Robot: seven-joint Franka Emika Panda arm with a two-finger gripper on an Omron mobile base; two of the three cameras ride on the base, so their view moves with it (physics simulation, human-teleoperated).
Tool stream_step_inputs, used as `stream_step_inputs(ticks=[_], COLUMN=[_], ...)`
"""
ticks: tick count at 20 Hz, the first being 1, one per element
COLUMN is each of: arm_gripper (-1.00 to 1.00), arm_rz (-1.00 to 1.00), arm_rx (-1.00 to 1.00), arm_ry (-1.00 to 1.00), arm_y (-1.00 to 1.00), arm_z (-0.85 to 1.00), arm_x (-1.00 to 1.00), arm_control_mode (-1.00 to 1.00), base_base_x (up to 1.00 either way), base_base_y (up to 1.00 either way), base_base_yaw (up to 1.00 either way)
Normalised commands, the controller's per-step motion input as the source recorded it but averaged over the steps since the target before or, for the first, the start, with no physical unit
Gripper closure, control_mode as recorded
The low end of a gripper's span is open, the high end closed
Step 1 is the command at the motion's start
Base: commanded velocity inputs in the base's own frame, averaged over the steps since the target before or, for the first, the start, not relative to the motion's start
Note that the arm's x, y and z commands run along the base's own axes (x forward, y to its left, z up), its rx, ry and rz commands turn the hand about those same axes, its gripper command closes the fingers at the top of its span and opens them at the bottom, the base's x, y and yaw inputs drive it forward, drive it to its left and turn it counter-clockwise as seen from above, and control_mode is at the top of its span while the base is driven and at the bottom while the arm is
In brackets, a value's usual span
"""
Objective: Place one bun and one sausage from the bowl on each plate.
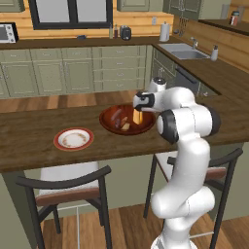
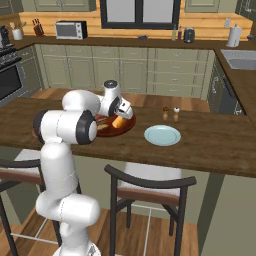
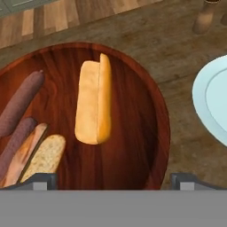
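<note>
The gripper (image 3: 113, 181) is seen held wide open above the bowl (image 3: 146, 88), nothing between its fingertips (image 3: 42, 181). In the hand view, the tan bun (image 3: 37, 158) and two sausages (image 3: 20, 102) are found at eight to nine o'clock in the bowl, the yellow-orange bun (image 3: 94, 103) near its middle. The teal plate (image 3: 213, 102) is seen at three o'clock beyond the rim. The red-rimmed plate (image 1: 73, 138) is seen well apart on the counter (image 1: 29, 136).
</note>
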Motion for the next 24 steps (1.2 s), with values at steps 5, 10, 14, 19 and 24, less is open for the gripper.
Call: stream_step_inputs(ticks=[5, 10, 14, 19, 24], arm_gripper=[-1.0, -1.0, -1.0, -1.0, -1.0], arm_rz=[0.0, 0.0, 0.0, 0.0, 0.0], arm_rx=[0.0, 0.0, 0.0, 0.0, 0.0], arm_ry=[0.0, -0.01, 0.0, 0.0, 0.0], arm_y=[0.0, 0.0, 0.0, 0.0, 0.0], arm_z=[-0.2, -0.27, -0.24, -0.21, -0.15], arm_x=[0.39, 0.33, 0.3, 0.2, 0.11], arm_control_mode=[-1.0, -1.0, -1.0, -1.0, -1.0], base_base_x=[0.0, 0.0, 0.0, 0.0, 0.0], base_base_y=[0.0, 0.0, 0.0, 0.0, 0.0], base_base_yaw=[0.0, 0.0, 0.0, 0.0, 0.0])
